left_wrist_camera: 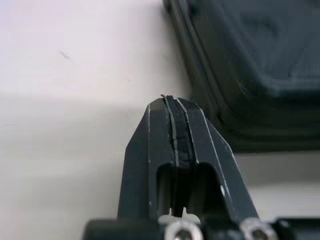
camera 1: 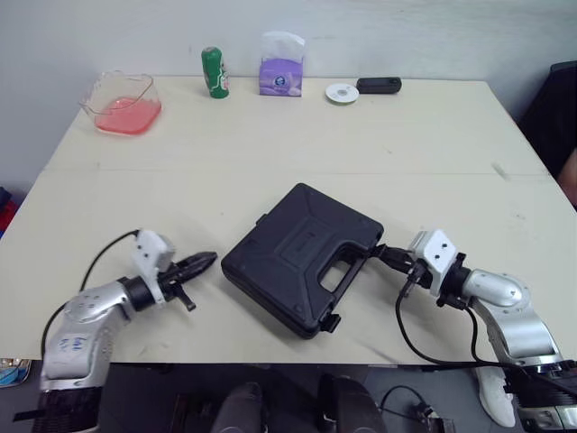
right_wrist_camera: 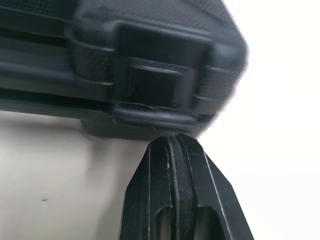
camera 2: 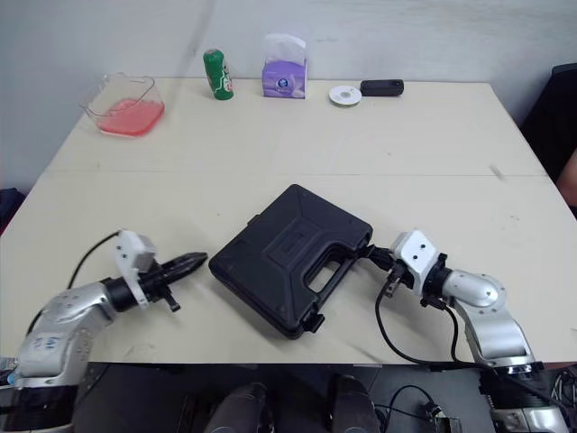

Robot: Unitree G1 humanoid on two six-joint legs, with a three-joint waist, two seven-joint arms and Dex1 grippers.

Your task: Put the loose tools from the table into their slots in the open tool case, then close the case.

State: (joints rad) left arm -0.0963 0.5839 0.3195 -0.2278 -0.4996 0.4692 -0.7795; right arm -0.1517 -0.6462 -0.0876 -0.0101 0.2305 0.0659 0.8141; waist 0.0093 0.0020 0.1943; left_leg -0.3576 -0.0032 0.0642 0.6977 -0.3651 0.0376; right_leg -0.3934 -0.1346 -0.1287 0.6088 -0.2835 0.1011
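Both grippers sit low at the near side of the table. Left gripper has its two black fingers pressed tight together with nothing between them. Its tip is just beside the left corner of the tool case, with a little gap. Right gripper is pinched closed too and holds nothing. Its tip is right up at a latch on the right corner of the case. I cannot tell if it touches.

Far away on the left is a clear tub with something pink in the bottom. The tool case has its lid down, so what is inside is hidden.

That case is black, bumpy plastic. It lies flat in the middle of the near half of the table, turned like a diamond. Its handle faces the right gripper.

The table is pale cream. Along its far edge stand a green can, a purple tissue pack, a small white disc and a black gadget. Behind them is a plain pale wall.
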